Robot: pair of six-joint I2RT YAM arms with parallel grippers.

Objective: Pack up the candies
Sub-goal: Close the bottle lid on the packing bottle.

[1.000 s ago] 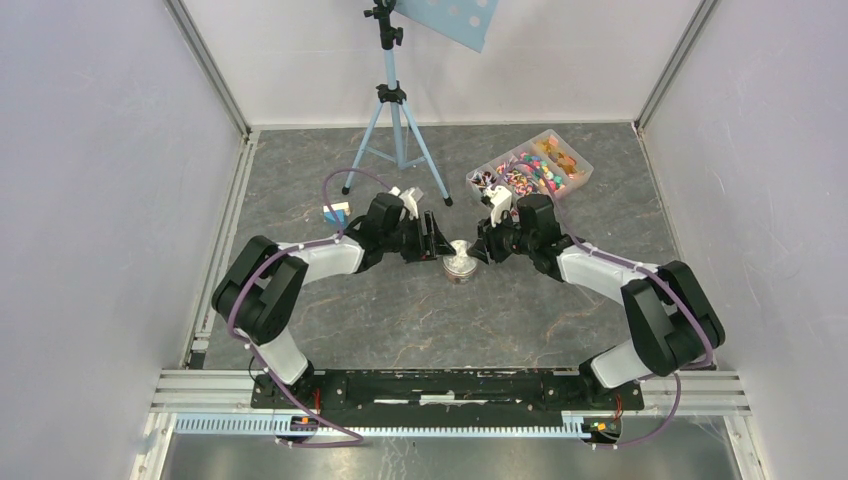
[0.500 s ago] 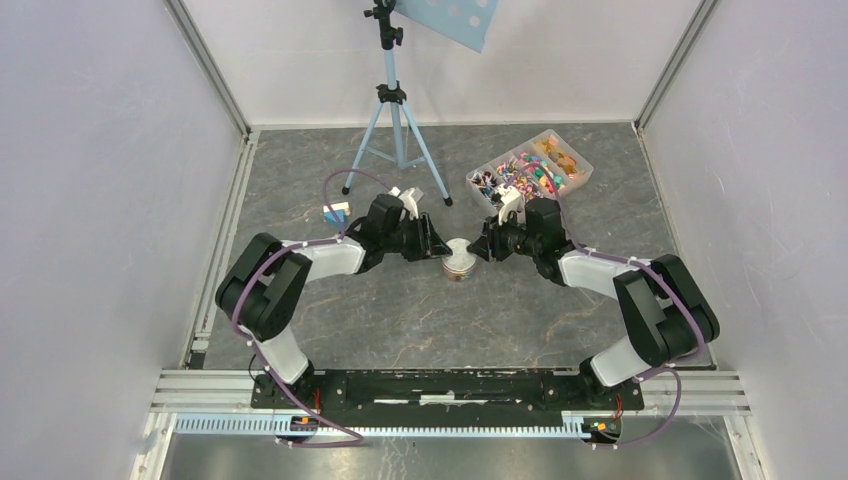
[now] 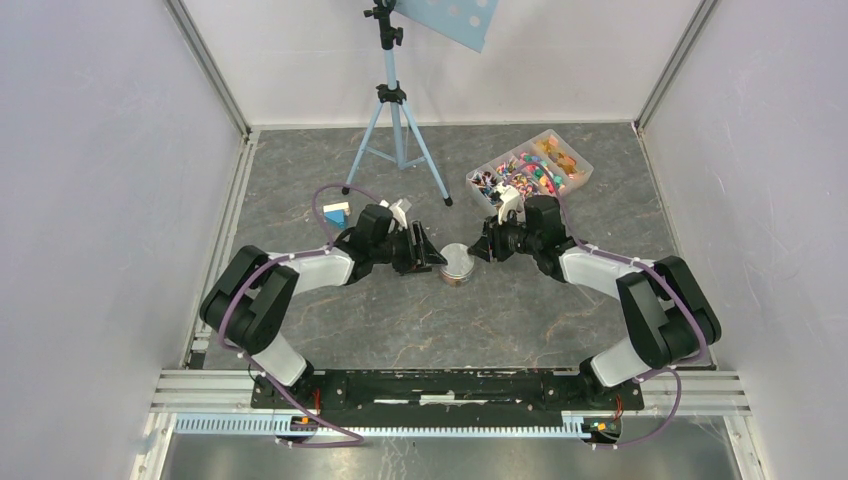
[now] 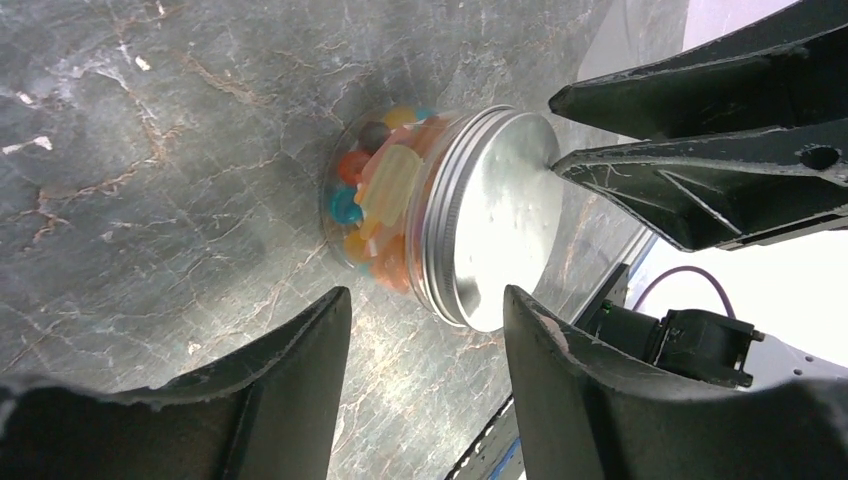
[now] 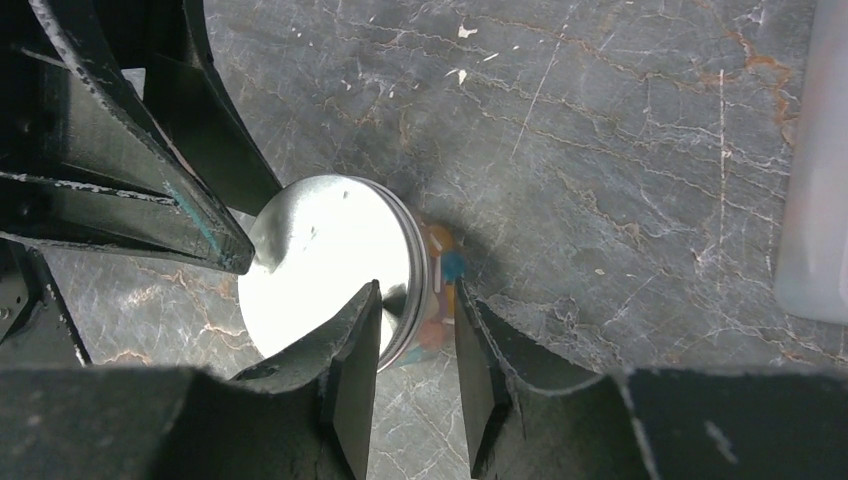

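Note:
A small glass jar with a silver screw lid stands on the table between my arms, full of coloured candies. More candies fill a clear compartment tray at the back right. My left gripper is open and empty, at the jar's left side; it also shows in its own view. My right gripper is just right of the jar, its jaws a narrow gap apart. Its fingertips touch the lid's edge and hold nothing.
The candy tray sits behind the right arm, and its wall shows in the right wrist view. A blue tripod stands at the back centre. A blue-and-white block lies by the left arm's cable.
My left gripper has moved slightly toward the front, still at the jar, and stands open. My right gripper has stayed at the jar's right side. The jar has shifted slightly toward the front.

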